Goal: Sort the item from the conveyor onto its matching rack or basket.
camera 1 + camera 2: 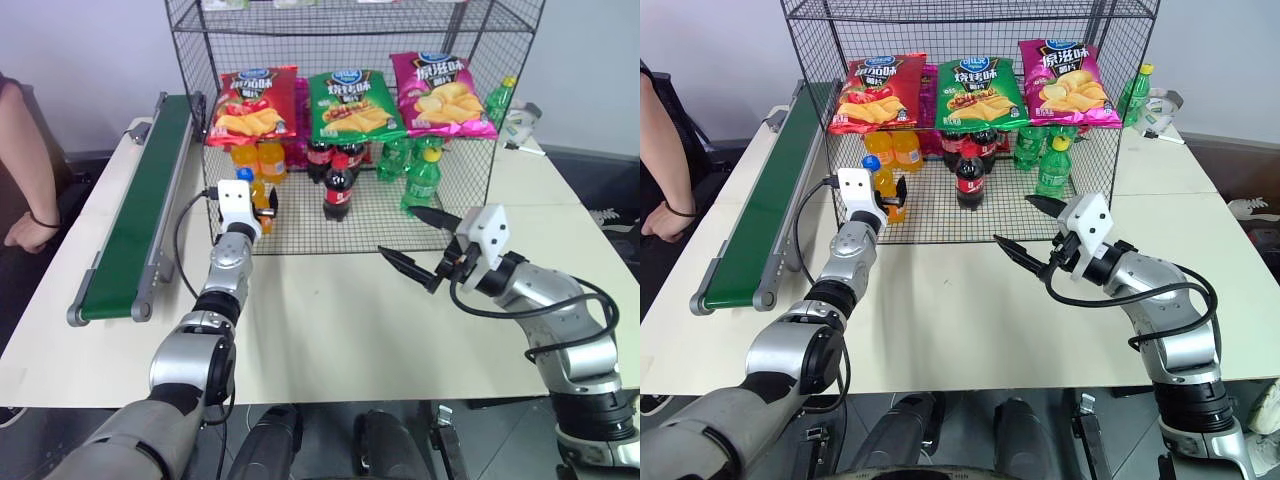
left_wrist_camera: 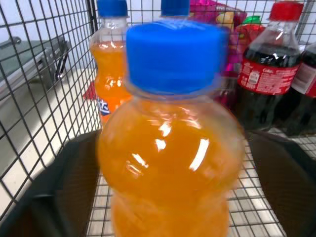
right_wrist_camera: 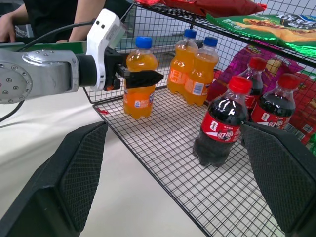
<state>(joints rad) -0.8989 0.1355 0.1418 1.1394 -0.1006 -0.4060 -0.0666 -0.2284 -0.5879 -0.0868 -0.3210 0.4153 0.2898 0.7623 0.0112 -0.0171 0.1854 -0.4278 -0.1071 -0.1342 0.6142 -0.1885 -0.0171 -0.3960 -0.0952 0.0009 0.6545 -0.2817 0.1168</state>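
orange soda bottle: upright on the rack's bottom tier, front-left corner, beside 2 matching orange bottles.
left claw: spread around the orange soda bottle, apparently letting go.
right claw: released, empty, outside the rack's front.

Orange soda bottle with blue cap; cola bottles dark with red caps; green soda bottles; black wire-grid rack; dark green conveyor; red, green, magenta chip bags; cream tabletop.
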